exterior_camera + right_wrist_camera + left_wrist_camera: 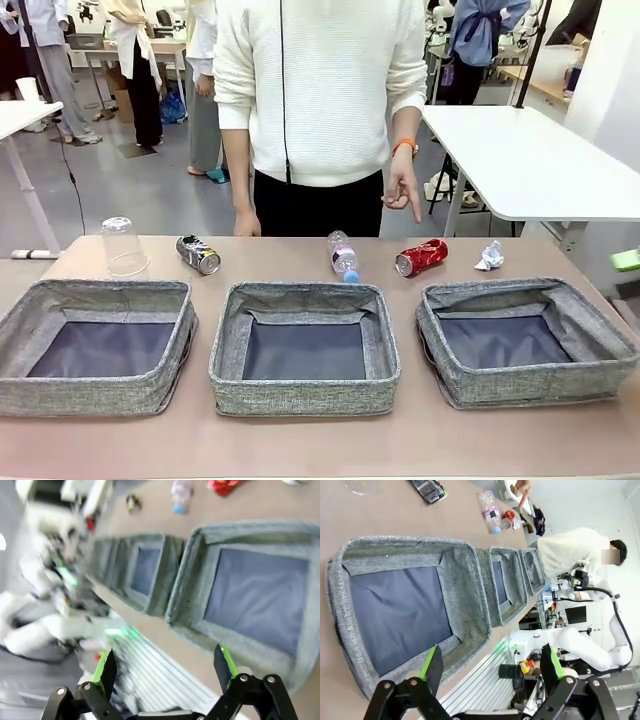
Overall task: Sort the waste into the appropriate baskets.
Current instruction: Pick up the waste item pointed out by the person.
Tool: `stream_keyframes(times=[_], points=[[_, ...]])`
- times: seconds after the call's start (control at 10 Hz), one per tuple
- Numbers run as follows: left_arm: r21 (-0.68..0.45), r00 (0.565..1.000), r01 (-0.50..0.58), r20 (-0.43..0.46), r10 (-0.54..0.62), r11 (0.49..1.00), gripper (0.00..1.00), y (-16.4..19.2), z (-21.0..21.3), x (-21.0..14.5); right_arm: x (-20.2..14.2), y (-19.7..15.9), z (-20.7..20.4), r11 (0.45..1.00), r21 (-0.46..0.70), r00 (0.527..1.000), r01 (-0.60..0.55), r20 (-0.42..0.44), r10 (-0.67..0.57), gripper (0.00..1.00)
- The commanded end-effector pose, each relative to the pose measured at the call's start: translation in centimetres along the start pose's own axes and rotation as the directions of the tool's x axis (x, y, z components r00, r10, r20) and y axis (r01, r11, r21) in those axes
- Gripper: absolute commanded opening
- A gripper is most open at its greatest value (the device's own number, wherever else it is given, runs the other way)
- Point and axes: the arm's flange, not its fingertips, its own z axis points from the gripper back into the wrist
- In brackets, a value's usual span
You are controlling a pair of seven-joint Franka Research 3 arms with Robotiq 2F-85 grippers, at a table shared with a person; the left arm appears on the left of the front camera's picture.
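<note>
Three grey woven baskets stand in a row near the front edge: left [20,330], middle [225,345], right [600,345]. Behind them lies the waste: an upturned clear cup [124,246], a dark printed can [198,254], a small blue-capped bottle [343,256], a crushed red can [421,257] and a white paper ball [489,256]. My left gripper [492,667] hangs open off to the side of the left basket. My right gripper [167,665] is open to the right of the right basket [192,580]. The bottle [181,492] and red can [225,485] lie beyond it.
A person in a white sweater stands at the far edge, one hand [405,190] pointing down above the red can. A white table [530,160] stands behind at the right. The green fingertip of my right gripper shows at the right edge.
</note>
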Motion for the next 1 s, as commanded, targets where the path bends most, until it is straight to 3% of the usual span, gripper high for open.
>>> stream_keyframes(times=[0.0, 0.1, 0.2, 0.3, 0.4, 0.5, 0.7, 0.8, 0.9], points=[[-0.018, 1.0, 0.024, 0.012, -0.023, 1.0, 1.0, 0.0, 0.1, 0.0, 7.2, -0.4, -5.1, 0.83, -0.127, 0.836, -0.542, -0.176, 0.519, 1.0], [-0.018, 1.0, 0.024, 0.012, -0.023, 1.0, 1.0, 0.0, 0.1, 0.0, 9.6, 0.6, -9.0, 0.693, -0.191, 0.716, -0.695, -0.265, 0.645, 1.0], [-0.018, 1.0, 0.024, 0.012, -0.023, 1.0, 1.0, 0.0, 0.1, 0.0, 10.7, 1.6, -11.7, 0.586, -0.157, 0.602, -0.795, -0.318, 0.732, 1.0], [-0.018, 1.0, 0.024, 0.012, -0.023, 1.0, 1.0, 0.0, 0.1, 0.0, 10.7, 3.0, -13.4, 0.509, -0.148, 0.526, -0.848, -0.364, 0.769, 1.0], [-0.018, 1.0, 0.024, 0.012, -0.023, 1.0, 1.0, 0.0, 0.1, 0.0, 10.1, 4.2, -13.0, 0.553, -0.238, 0.601, -0.799, -0.347, 0.719, 1.0], [-0.018, 1.0, 0.024, 0.012, -0.023, 1.0, 1.0, 0.0, 0.1, 0.0, 10.8, 4.2, -14.0, 0.816, -0.112, 0.793, -0.567, -0.342, 0.504, 1.0], [-0.018, 1.0, 0.024, 0.012, -0.023, 1.0, 1.0, 0.0, 0.1, 0.0, 10.8, 4.2, -14.0, 0.816, -0.112, 0.793, -0.567, -0.342, 0.504, 1.0], [-0.018, 1.0, 0.024, 0.012, -0.023, 1.0, 1.0, 0.0, 0.1, 0.0, 11.2, 4.3, -14.4, 0.74, -0.132, 0.723, -0.659, -0.384, 0.575, 1.0], [-0.018, 1.0, 0.024, 0.012, -0.023, 1.0, 1.0, 0.0, 0.1, 0.0, 12.1, 3.5, -14.1, 0.539, -0.178, 0.566, -0.823, -0.335, 0.753, 1.0]])
